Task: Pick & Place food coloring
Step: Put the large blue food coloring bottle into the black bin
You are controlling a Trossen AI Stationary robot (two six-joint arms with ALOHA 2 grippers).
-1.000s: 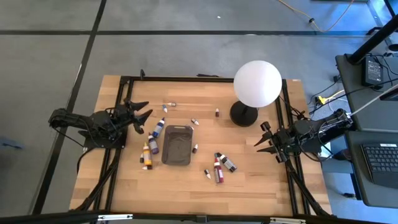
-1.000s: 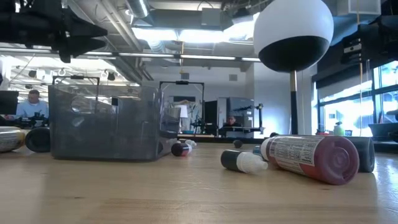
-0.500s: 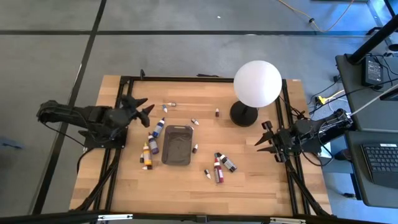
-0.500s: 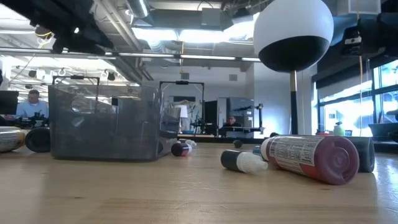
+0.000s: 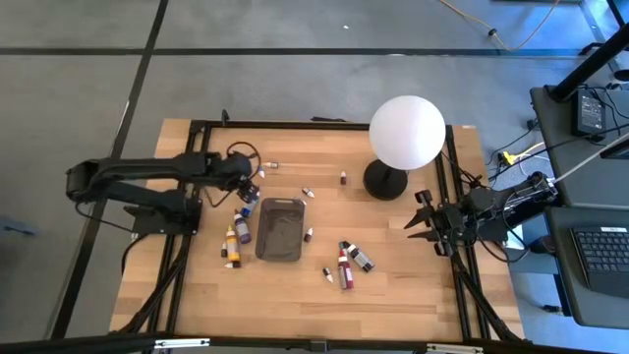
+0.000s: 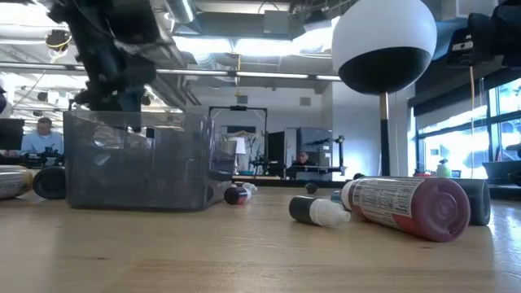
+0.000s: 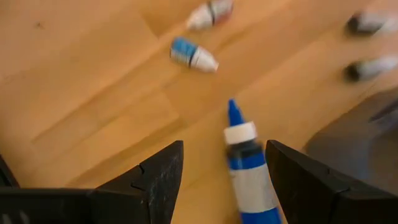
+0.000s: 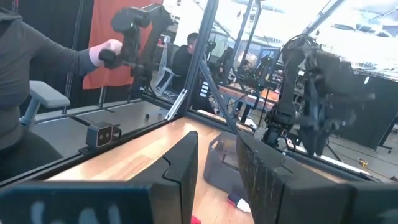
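Several small food coloring bottles lie on their sides on the wooden table around a dark grey tray. A blue bottle with a white cap lies just left of the tray's far end. My left gripper hangs open over it, pointing steeply down. In the left wrist view the gripper has one finger on either side of the bottle, clear of it. Red and dark bottles lie right of the tray. My right gripper waits open at the table's right edge.
A white globe lamp on a black base stands at the far right. Yellow and purple bottles lie left of the tray, and tiny ones lie beyond it. Black frame rails border the table. A person stands beyond the table.
My left gripper has come down beside the tray and has tipped from nearly level to pointing steeply down over the blue bottle. It has stayed open. No bottle has moved.
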